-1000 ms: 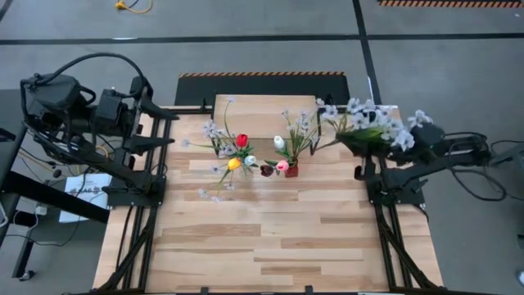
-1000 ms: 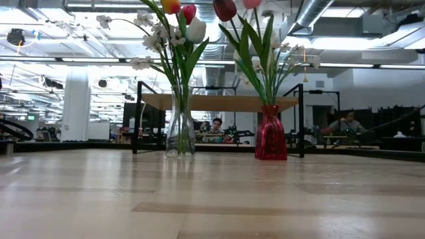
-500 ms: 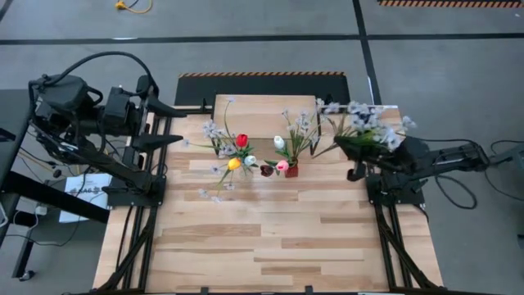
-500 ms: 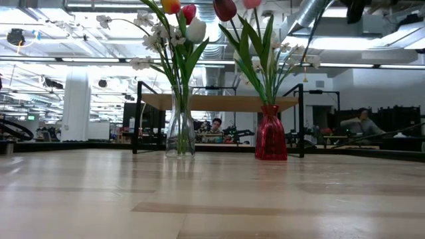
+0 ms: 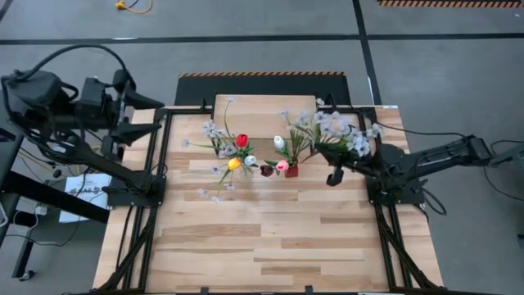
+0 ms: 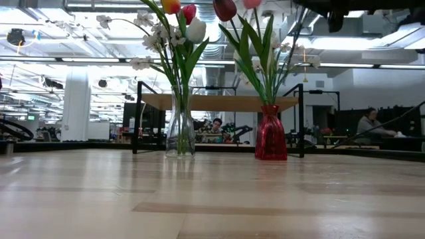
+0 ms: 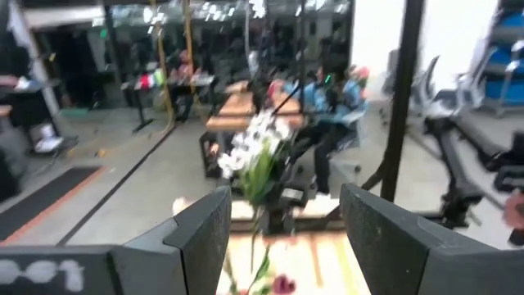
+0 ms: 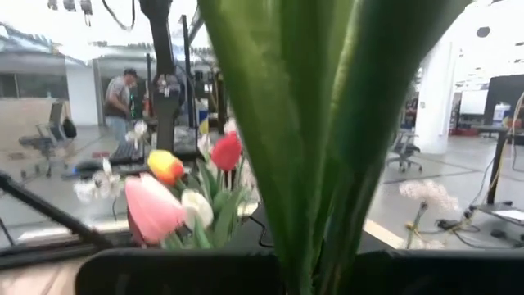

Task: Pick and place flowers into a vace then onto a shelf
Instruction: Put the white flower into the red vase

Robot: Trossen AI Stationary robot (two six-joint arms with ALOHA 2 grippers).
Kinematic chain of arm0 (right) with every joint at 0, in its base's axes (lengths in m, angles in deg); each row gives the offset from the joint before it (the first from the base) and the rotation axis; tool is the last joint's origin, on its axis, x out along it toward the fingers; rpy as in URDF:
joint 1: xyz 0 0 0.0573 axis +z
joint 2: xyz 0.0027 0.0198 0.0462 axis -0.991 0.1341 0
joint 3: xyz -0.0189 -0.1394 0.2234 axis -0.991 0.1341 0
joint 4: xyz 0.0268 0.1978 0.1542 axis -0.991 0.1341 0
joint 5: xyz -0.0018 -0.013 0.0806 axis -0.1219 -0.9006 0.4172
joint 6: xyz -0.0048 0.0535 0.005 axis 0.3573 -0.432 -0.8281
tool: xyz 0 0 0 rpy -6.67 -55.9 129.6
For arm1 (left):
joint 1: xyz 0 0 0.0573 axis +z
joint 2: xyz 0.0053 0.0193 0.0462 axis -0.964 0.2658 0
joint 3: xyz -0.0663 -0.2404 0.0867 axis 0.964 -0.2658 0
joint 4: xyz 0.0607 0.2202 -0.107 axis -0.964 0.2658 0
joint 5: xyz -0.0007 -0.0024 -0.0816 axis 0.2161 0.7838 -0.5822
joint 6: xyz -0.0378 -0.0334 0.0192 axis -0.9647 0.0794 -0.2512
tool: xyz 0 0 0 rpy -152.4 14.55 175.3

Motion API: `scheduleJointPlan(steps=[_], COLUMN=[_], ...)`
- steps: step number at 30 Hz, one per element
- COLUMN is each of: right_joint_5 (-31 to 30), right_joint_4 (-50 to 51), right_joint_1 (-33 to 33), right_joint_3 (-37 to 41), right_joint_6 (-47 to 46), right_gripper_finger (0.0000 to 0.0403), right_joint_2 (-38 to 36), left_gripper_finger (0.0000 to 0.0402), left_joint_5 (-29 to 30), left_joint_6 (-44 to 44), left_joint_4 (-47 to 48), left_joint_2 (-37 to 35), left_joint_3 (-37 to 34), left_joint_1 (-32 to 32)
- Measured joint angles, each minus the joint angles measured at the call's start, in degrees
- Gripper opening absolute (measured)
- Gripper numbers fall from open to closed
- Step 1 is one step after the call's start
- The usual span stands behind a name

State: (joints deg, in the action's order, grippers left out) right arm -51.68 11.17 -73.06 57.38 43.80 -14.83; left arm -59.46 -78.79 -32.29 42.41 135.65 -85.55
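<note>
My right gripper is shut on a spray of white-lilac flowers held over the table's right part, just right of the red vase. That vase holds tulips and blossoms. A clear vase with red, yellow and white tulips stands to its left. Behind both stands the shelf, a light-wood board on black legs. My left gripper is open, high beyond the table's left edge, holding nothing. My right gripper holds the spray by its green stems and leaves, which fill the view between the fingers. It comes in about level from the table's right side. The spray is lifted clear of the table, with its blossoms toward the far side. The place of contact itself is hidden by the leaves.
The wooden tabletop lies bare on its near half. Black frame rails run along both sides. People sit at benches in the room beyond the table.
My right gripper has come down and toward the table's left with the spray, a short way over the table's right part to close beside the red vase. The spray has stayed clear of the table. My left arm has drawn back slightly toward the left.
</note>
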Motion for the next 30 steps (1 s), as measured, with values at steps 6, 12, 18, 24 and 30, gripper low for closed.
scheduleJointPlan(steps=[6, 12, 18, 24, 30], right_joint_5=[-0.42, -1.14, -1.28, -1.25, -1.08], right_joint_4=[-3.68, -3.68, -3.65, -3.66, -6.9], right_joint_1=[0.0, 0.0, -0.37, -3.51, -4.6], right_joint_3=[-0.03, -0.03, -0.03, -0.05, -0.05], right_joint_6=[0.69, 0.45, 0.44, -1.7, -2.23], right_gripper_finger=[0.0, 0.0, 0.0, 0.0, 0.0], right_joint_2=[2.17, 2.14, 2.51, 4.97, 8.86], left_gripper_finger=[0.0219, 0.0219, 0.0219, 0.0219, 0.0219], left_joint_5=[3.35, 6.99, 7.16, 4.44, 4.34], left_joint_6=[-3.31, -7.28, -9.34, -8.01, -7.07], left_joint_4=[9.64, 17.74, 20.96, 20.97, 20.68], left_joint_2=[-0.58, 0.35, 1.34, 1.54, 1.53], left_joint_3=[0.0, 0.0, 0.0, 0.0, 0.0], left_joint_1=[0.01, 0.0, 0.01, 0.0, 0.0])
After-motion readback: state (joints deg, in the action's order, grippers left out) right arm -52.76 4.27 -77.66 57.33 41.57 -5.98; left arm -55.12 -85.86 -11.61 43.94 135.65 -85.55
